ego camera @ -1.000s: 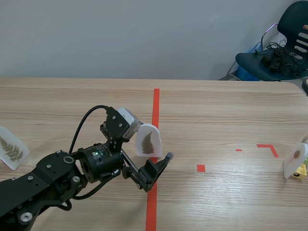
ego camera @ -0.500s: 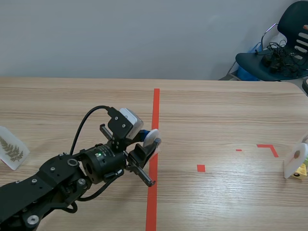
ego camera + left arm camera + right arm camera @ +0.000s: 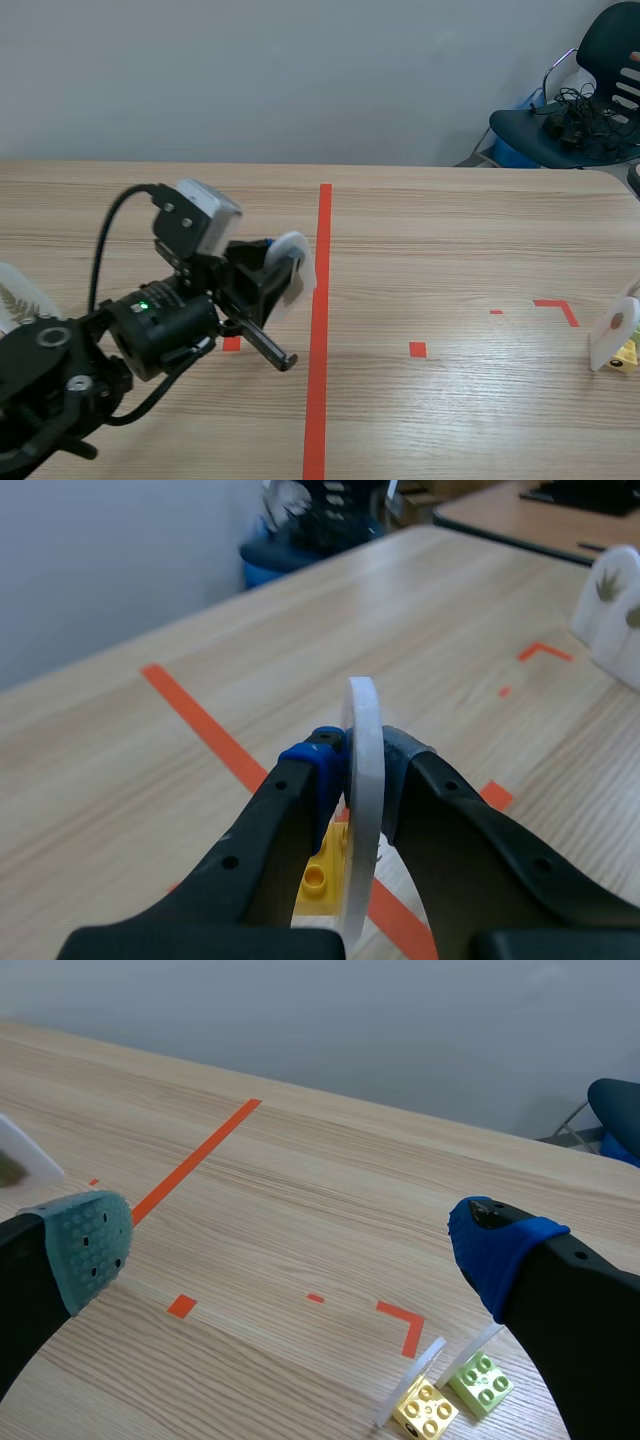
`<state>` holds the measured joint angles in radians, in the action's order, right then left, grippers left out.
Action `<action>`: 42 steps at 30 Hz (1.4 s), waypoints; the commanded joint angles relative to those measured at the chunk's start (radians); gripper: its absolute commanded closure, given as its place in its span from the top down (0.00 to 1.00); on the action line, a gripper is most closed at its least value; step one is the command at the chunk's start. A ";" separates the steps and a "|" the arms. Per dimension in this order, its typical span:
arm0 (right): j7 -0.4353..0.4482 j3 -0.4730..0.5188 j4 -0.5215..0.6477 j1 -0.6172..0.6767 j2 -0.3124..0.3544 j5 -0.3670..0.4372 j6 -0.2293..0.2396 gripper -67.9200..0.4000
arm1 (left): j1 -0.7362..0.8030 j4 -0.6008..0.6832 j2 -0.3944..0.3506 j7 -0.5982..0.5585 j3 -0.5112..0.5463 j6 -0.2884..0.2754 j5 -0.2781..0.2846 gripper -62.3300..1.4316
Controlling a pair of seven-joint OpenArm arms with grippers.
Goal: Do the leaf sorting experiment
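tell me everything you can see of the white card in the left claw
The white card is a thin flat plate with a rounded top, plastic by its look, edge-on in the left wrist view. A yellow studded brick sits at its foot. The left claw is shut on it, one pad on each face. It seems held above the table, beside the long red tape line. No print is legible.

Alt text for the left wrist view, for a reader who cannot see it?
The left gripper is shut on a white card seen edge-on, a yellow brick at its foot. Beyond lie the wooden table and an orange-red tape line.
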<state>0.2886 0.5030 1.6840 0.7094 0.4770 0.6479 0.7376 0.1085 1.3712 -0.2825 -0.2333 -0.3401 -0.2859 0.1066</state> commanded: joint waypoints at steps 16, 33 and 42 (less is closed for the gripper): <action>0.020 0.008 0.006 -0.014 0.010 0.019 0.008 1.00 | 0.297 0.003 -0.012 -0.010 0.460 0.015 0.238 0.07; 0.020 0.008 0.006 -0.014 0.010 0.019 0.008 1.00 | 0.108 -0.321 -0.021 -0.095 0.523 0.037 0.249 0.29; 0.020 0.008 0.006 -0.014 0.010 0.019 0.008 1.00 | 0.163 -0.182 -0.070 -0.107 0.569 -0.184 0.340 0.95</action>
<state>0.2886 0.5030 1.6840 0.7094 0.4770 0.6483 0.7376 0.2642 1.1252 -0.3321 -0.3183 0.2008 -0.4526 0.4366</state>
